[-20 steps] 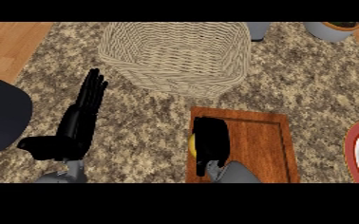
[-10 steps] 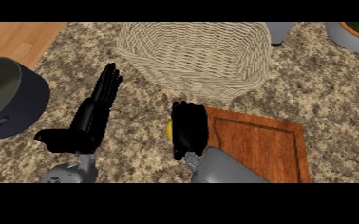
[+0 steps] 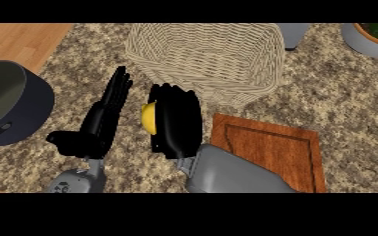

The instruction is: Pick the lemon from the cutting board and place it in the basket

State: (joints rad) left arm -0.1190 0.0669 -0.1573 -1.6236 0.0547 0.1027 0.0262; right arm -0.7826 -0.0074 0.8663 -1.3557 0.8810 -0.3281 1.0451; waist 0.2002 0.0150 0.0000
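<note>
Lemon (image 3: 148, 118) in right hand (image 3: 176, 121), now off cutting board (image 3: 273, 149), nearer basket (image 3: 210, 55).

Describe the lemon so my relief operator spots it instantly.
Start at the wicker basket at top centre. Just below its lower-left corner, over the speckled counter, the right robot hand curls round the lemon. It is the only bright yellow thing, peeking out on that black hand's left side.
</note>
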